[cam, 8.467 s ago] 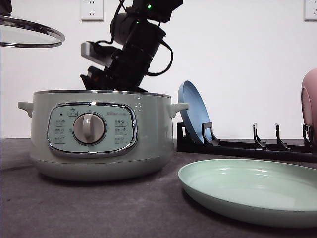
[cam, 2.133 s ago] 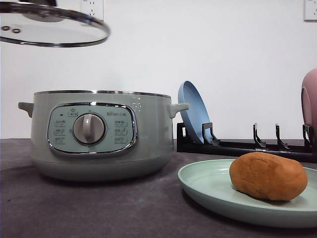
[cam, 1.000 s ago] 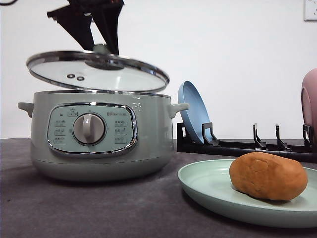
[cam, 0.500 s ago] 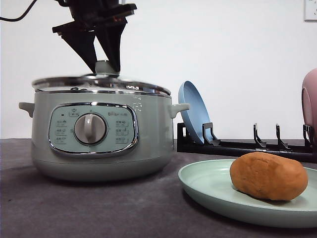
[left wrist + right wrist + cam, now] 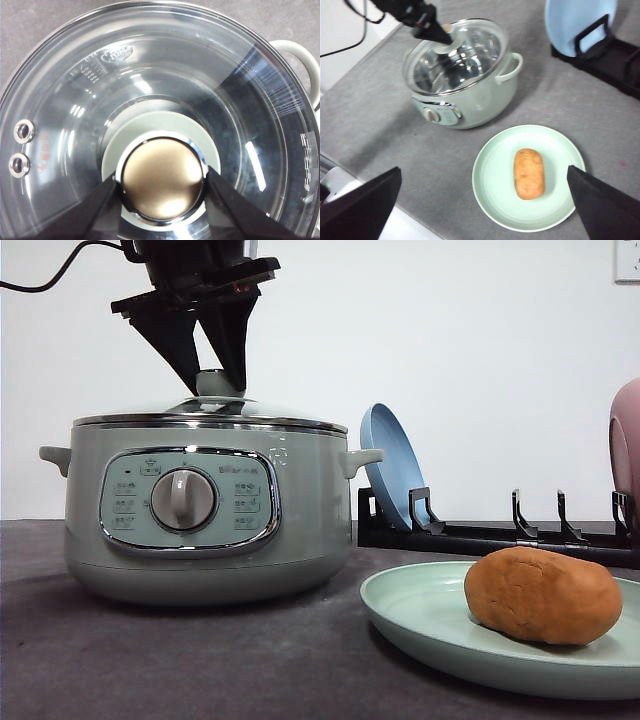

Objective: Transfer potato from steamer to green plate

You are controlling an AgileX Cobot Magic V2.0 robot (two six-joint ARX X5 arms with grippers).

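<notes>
Your left gripper [image 5: 211, 380] stood above the steamer [image 5: 205, 515], its two dark fingers [image 5: 170, 345] closed on either side of the green knob [image 5: 218, 383] of the glass lid [image 5: 210, 412]. In the left wrist view those fingers [image 5: 100, 210] pressed against both flanks of the knob's shiny round cap [image 5: 161, 180], with the lid's glass [image 5: 150, 75] and two small steam vents [image 5: 21, 147] spread around it. The lid sat level on the chrome rim of the steamer, as the front view showed.

Your right gripper [image 5: 485, 207] hung high over the tabletop [image 5: 385, 125], its fingers [image 5: 360, 200] spread wide apart with nothing between them.

The potato [image 5: 542, 595] lay on its side in the green plate [image 5: 430, 625], toward the right half of the plate as seen from the front. From the right wrist view you could see the potato [image 5: 529, 173] near the middle of the green plate [image 5: 492, 185], touching only the plate, and the plate stood just beside the steamer [image 5: 470, 100] without touching it.

Behind the plate a black dish rack [image 5: 480, 535] held a blue plate [image 5: 390, 465] upright on its edge at the rack's left end, and a pink dish [image 5: 626, 455] showed at the right edge of the front view.
</notes>
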